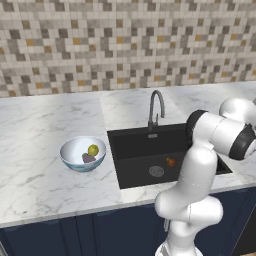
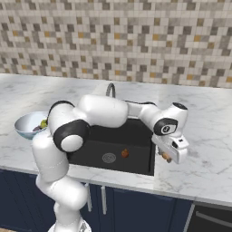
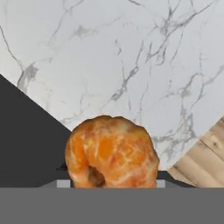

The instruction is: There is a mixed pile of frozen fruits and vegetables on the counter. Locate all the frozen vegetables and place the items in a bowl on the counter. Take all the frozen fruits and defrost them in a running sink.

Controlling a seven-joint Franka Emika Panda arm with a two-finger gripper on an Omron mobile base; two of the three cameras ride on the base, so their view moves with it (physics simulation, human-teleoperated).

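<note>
The gripper (image 2: 166, 157) is closed on an orange-brown fruit piece (image 3: 111, 152) above the counter (image 2: 199, 167), just beside the right edge of the sink (image 2: 113, 142). Another orange-brown piece (image 1: 171, 162) already lies in the basin near the drain, and two vegetables sit in the bowl (image 1: 70, 150). The step seems to be bringing fruit to the sink; next, the arm needs to move left over the basin and release.

Setting: a domestic kitchen. White marble counter (image 1: 35, 185) with grey veining runs over dark navy cabinets (image 1: 75, 235). Black sink (image 1: 140, 150) set into it, curved grey faucet (image 1: 156, 107) behind. Wall tiled in small beige, grey and ochre mosaic (image 1: 125, 40). Pale bowl (image 1: 75, 156) stands beside the basin.
</note>
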